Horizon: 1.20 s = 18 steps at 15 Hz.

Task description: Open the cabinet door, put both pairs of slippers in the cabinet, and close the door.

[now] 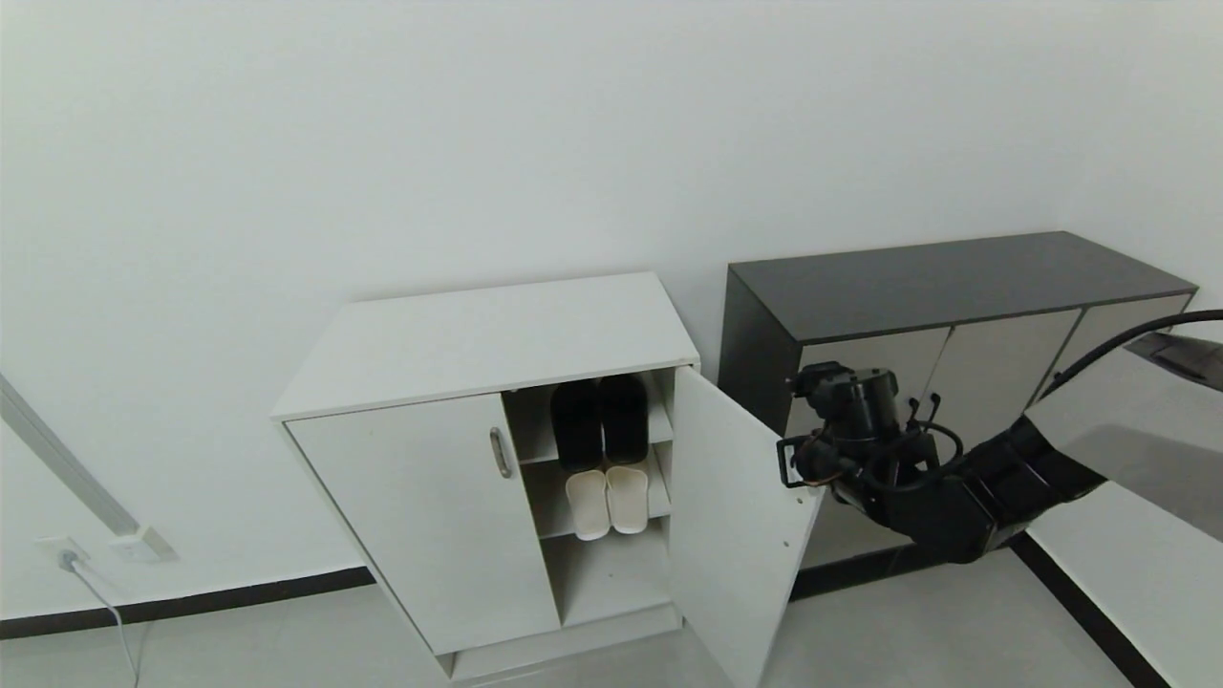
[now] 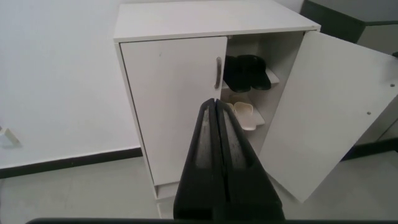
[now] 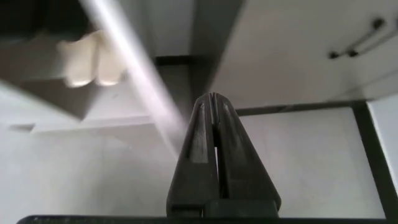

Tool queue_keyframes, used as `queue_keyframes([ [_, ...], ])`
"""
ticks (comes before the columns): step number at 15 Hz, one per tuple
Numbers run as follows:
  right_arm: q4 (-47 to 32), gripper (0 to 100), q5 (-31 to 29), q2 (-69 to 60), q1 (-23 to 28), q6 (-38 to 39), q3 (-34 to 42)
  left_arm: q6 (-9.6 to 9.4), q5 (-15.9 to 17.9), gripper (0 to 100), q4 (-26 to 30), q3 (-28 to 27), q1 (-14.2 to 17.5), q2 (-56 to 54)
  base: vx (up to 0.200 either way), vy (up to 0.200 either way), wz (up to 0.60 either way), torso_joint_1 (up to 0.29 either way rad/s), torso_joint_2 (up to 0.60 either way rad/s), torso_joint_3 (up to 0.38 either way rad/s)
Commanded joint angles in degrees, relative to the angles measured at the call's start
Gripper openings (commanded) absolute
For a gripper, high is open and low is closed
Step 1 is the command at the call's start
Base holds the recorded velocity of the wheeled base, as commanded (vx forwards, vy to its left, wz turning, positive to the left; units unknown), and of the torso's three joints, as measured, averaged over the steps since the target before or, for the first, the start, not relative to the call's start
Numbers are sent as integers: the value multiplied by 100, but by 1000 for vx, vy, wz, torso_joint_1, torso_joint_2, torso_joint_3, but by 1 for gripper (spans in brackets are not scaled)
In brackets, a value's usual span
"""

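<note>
The white cabinet (image 1: 478,334) has its right door (image 1: 736,535) swung open and its left door shut. A black pair of slippers (image 1: 600,420) lies on the upper shelf and a white pair (image 1: 607,502) on the shelf below. My right gripper (image 3: 213,99) is shut and empty, just behind the free edge of the open door (image 3: 124,56); I cannot tell whether it touches. The right wrist (image 1: 850,430) shows beside the door's outer face. My left gripper (image 2: 216,106) is shut and empty, held back in front of the shut left door, with both pairs (image 2: 249,71) beyond it.
A dark cabinet (image 1: 936,277) with pale doors stands against the wall right of the white one, close behind my right arm. A wall socket with a cable (image 1: 67,554) sits low on the left. Grey floor lies open in front of the cabinets.
</note>
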<state>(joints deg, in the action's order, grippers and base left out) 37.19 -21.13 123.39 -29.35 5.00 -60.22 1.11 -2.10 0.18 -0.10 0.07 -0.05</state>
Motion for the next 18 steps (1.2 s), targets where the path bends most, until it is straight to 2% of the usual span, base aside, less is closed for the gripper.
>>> queue_keyframes([
  [1, 69, 0, 3, -333, -352, -16, 353, 3, -1, 0, -1, 1, 10, 5, 0, 0, 0, 0, 0, 0],
  [5, 376, 0, 65, -544, -606, -34, 696, 3, -1, 0, -1, 1, 10, 5, 0, 0, 0, 0, 0, 0],
  [12, 587, 0, 408, -826, -606, -139, 1012, 3, -1, 0, -1, 1, 10, 5, 0, 0, 0, 0, 0, 0],
  [18, 983, 0, 706, -843, -686, -166, 1346, 3, -1, 0, -1, 1, 10, 5, 0, 0, 600, 0, 3, 2],
])
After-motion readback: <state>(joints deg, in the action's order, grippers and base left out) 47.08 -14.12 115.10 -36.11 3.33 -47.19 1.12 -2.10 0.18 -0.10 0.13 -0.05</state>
